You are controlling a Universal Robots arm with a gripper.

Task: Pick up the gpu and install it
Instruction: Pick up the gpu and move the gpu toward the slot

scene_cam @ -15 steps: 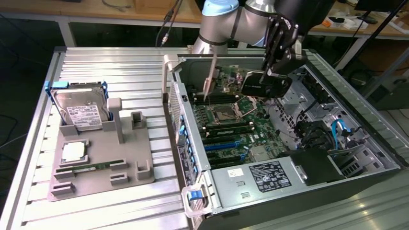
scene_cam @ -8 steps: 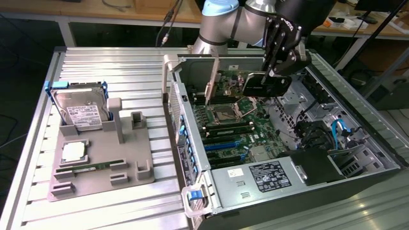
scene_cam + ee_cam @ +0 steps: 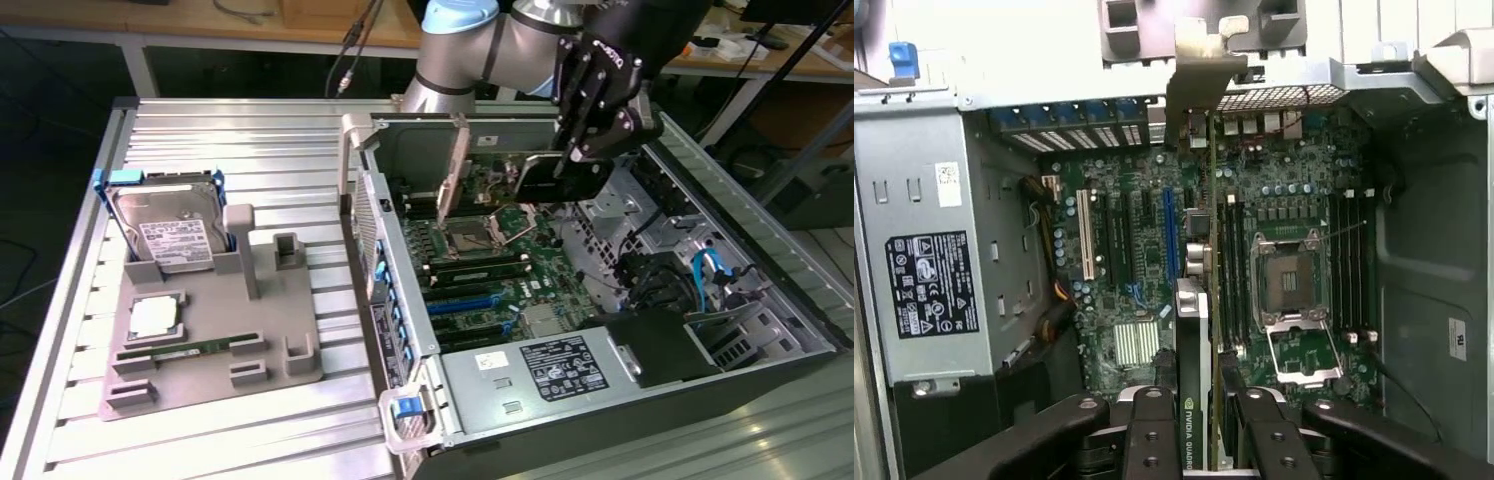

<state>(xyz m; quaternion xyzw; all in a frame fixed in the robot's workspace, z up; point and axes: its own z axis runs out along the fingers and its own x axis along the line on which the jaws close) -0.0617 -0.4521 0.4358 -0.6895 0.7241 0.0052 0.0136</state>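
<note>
Your gripper (image 3: 1206,398) is clamped on the gpu (image 3: 1194,330) — its two dark fingers (image 3: 1150,430) press the card's flat faces at the end farthest from the silver bracket (image 3: 1199,75).

Take the CPU socket (image 3: 1289,280) as your reference. In the wrist view the card stands on edge and runs alongside the socket, with the black memory slots (image 3: 1234,270) between the two. A blue expansion slot (image 3: 1169,235) lies on the side of the card away from the socket. The bracket reaches the rear wall (image 3: 1284,95) of the case, past the socket, beside the perforated grille.

In the exterior view the card is inside the open case (image 3: 787,300), over the motherboard (image 3: 534,260) and to the exterior view's right of the socket. The bracket is upright near the rear wall. You cannot tell whether the card's lower edge touches a slot.

The power supply (image 3: 561,360) is in a corner of the case next to the rear wall, well apart from the socket. Outside the case, far from the socket on the exterior view's left, a hard drive (image 3: 167,235) stands upright in a grey fixture (image 3: 267,330) — a green memory stick (image 3: 187,349) lies flat on the same fixture.
</note>
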